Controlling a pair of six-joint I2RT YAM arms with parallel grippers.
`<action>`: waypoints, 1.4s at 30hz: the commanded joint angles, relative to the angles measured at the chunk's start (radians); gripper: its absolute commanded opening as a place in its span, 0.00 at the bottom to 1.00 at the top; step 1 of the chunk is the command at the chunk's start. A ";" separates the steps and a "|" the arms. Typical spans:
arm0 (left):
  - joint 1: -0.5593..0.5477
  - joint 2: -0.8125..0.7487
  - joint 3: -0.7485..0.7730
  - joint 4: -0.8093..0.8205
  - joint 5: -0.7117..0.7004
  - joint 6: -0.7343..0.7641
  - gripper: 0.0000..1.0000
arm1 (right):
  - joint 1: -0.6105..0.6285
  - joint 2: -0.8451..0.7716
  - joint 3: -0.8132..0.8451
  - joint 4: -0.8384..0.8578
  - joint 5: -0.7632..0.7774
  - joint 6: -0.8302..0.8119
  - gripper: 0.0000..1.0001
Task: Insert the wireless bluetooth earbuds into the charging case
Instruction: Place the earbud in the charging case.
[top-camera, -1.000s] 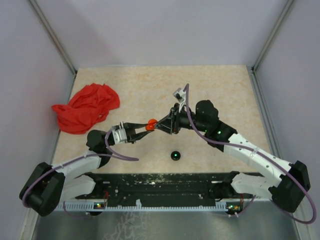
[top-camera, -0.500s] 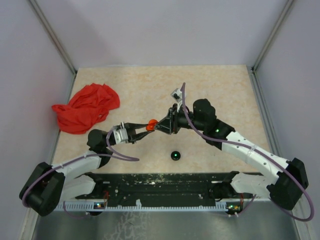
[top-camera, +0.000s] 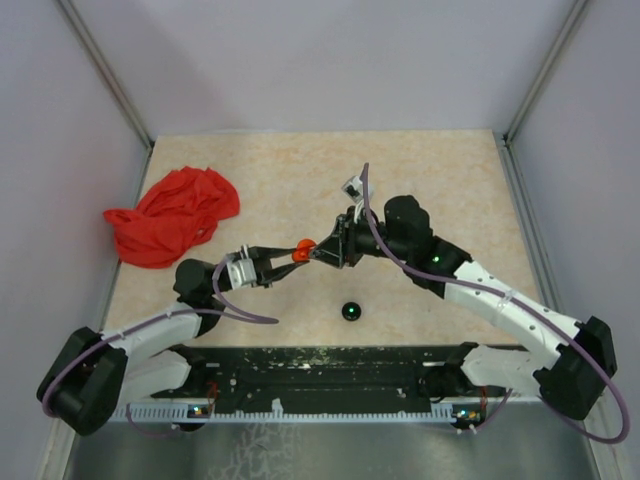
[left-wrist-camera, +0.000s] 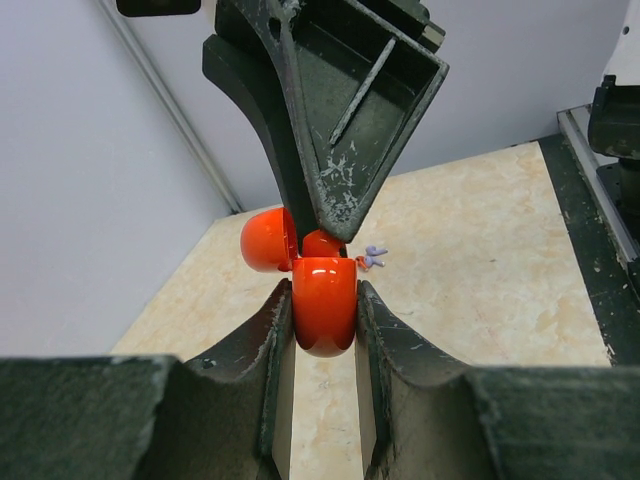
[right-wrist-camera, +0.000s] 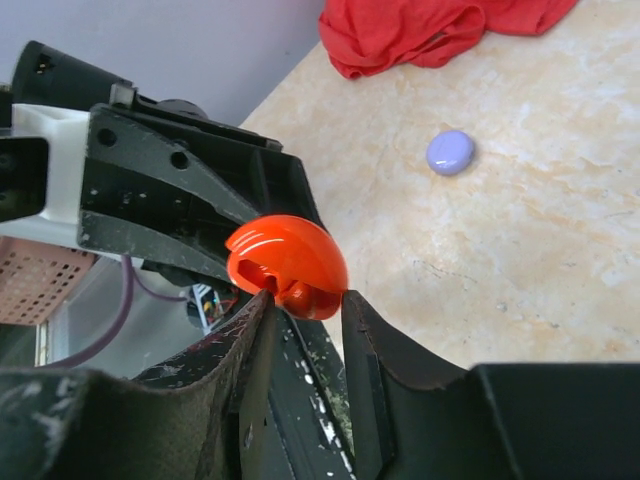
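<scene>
Charging case (left-wrist-camera: 325, 320), a glossy orange-red rounded shell with its domed lid (left-wrist-camera: 265, 240) swung open, sits clamped between the left gripper's (left-wrist-camera: 323, 297) dark curved fingers above the speckled beige table (top-camera: 450, 180). The right gripper's (right-wrist-camera: 305, 300) scuffed fingers narrowly flank the small red earbud (left-wrist-camera: 322, 243) at the case's mouth; whether they pinch it is unclear.

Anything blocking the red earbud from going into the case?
Nothing visible. The left claw holds the case, lid swung aside; the red earbud sits at the open top, by the right claw.
</scene>
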 joint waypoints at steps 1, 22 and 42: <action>-0.010 -0.023 0.005 0.019 0.005 0.008 0.01 | 0.003 -0.053 0.053 -0.030 0.073 -0.037 0.35; -0.013 -0.017 0.007 0.019 0.017 0.016 0.01 | 0.005 -0.027 0.051 0.015 -0.032 -0.012 0.32; -0.104 -0.060 0.057 -0.298 -0.132 0.264 0.01 | 0.055 0.063 0.125 -0.031 -0.025 0.035 0.28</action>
